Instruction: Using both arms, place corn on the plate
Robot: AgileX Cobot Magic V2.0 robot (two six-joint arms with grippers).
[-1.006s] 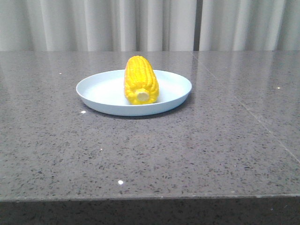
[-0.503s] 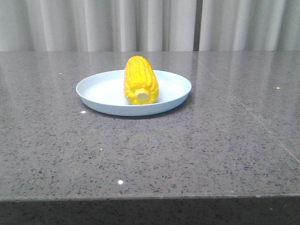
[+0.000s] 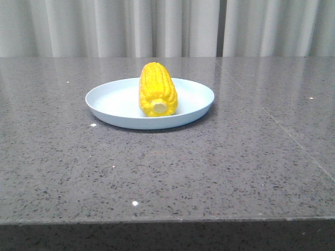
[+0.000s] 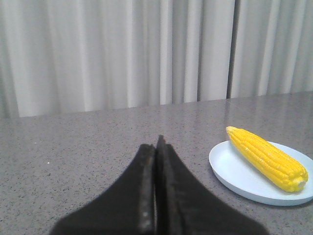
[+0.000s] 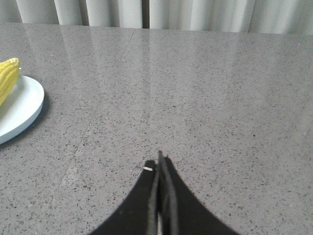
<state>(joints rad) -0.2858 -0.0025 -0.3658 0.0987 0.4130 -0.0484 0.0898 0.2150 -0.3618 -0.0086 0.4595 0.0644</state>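
Observation:
The yellow corn lies on the pale blue plate at the middle of the grey table, its pale stub end toward the camera. The left wrist view shows the corn on the plate, apart from my left gripper, which is shut and empty. The right wrist view shows the plate's edge and the corn's tip, far from my right gripper, also shut and empty. Neither gripper shows in the front view.
The grey speckled stone table has a seam line running back on the right. Pale curtains hang behind the far edge. The table's front edge runs along the bottom of the front view.

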